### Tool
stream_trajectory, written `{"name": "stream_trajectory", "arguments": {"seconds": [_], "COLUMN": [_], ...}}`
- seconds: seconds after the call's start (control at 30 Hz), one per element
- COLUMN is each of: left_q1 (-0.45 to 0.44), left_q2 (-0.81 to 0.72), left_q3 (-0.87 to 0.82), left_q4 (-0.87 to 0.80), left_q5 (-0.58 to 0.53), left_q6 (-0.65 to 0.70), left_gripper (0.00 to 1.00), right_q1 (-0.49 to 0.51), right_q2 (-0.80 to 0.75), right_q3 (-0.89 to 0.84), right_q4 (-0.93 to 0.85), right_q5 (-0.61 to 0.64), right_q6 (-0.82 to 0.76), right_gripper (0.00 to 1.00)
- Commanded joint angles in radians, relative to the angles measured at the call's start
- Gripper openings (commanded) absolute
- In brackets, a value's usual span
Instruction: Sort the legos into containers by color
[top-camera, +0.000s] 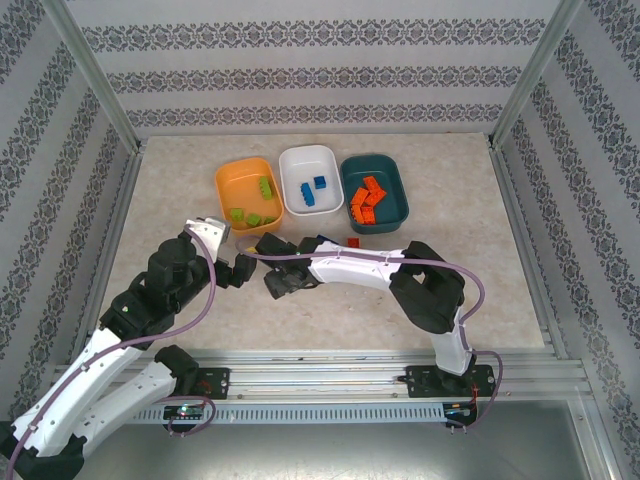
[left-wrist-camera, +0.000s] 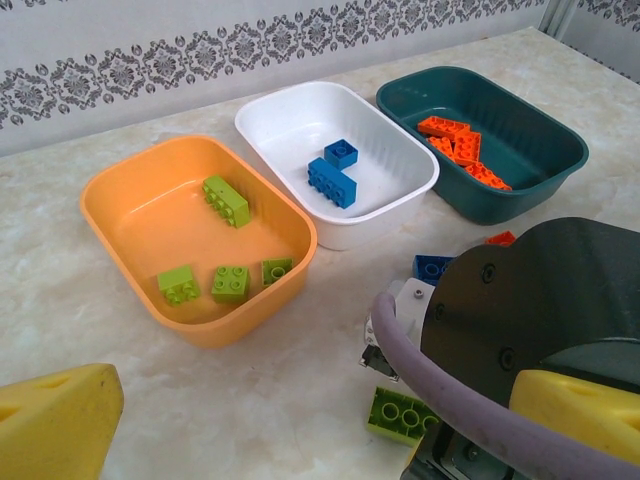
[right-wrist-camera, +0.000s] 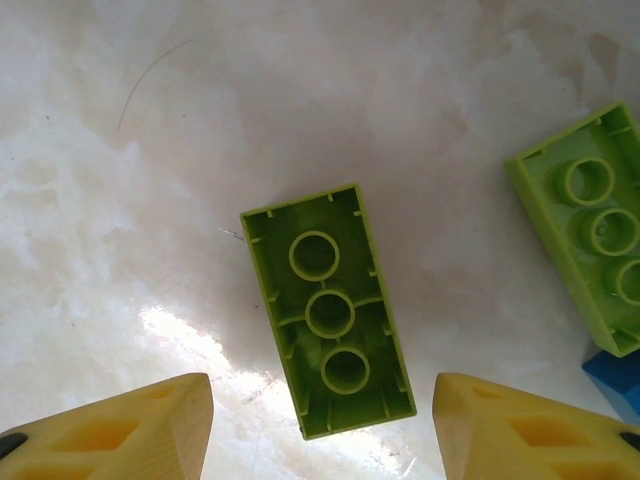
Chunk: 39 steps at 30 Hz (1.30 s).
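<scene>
Bare table (right-wrist-camera: 100, 200) to the left, second green lego (right-wrist-camera: 590, 240) crowding the right, right gripper (right-wrist-camera: 322, 400) spread wide, upturned green lego (right-wrist-camera: 328, 310) between its fingertips (right-wrist-camera: 150, 420), untouched

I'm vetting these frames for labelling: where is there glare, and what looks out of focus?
Right wrist: a glare patch on the tabletop beside the sharp upturned lime brick; the yellow fingertips are soft. Left wrist: the orange tub is crisp, the near yellow finger blurry. Top external: evenly lit.

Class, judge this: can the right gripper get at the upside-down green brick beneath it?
Probably yes: the right gripper hangs open astride the green brick; nothing lies between them.
</scene>
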Motion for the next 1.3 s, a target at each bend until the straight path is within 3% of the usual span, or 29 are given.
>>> {"name": "stream_trajectory", "arguments": {"seconds": [0.0,0.3,0.6,0.97,1.27], "left_q1": [0.010,0.010,0.010,0.010,0.010], "left_q2": [-0.006,0.008,0.012,-0.008,-0.041], "left_q3": [-0.002,0.000,0.000,-0.002,-0.006], "left_q4": [0.005,0.002,0.003,0.003,0.000], "left_q5": [0.004,0.009,0.012,-0.004,-0.079], "left_q6": [0.009,0.008,0.009,0.007,0.003], "left_gripper": [1.00,1.00,1.00,1.00,1.00], "right_q1": [-0.011,-0.024,-0.026,-0.074,-0.205], "right_q2": [0.036,0.113,0.056,-0.197,-0.050], "right_q3": [0.033,0.059,0.004,-0.035,0.202], "right_q4": [-0.039,-0.029,0.008,0.058,0.044], "right_q5": [0.017,-0.018,0.000,-0.028,-0.103], "right_q6": [-0.023,-0.033,-0.013,-0.014,-0.053], "right_gripper": [0.61,0.59,0.33,0.30,0.30]}}
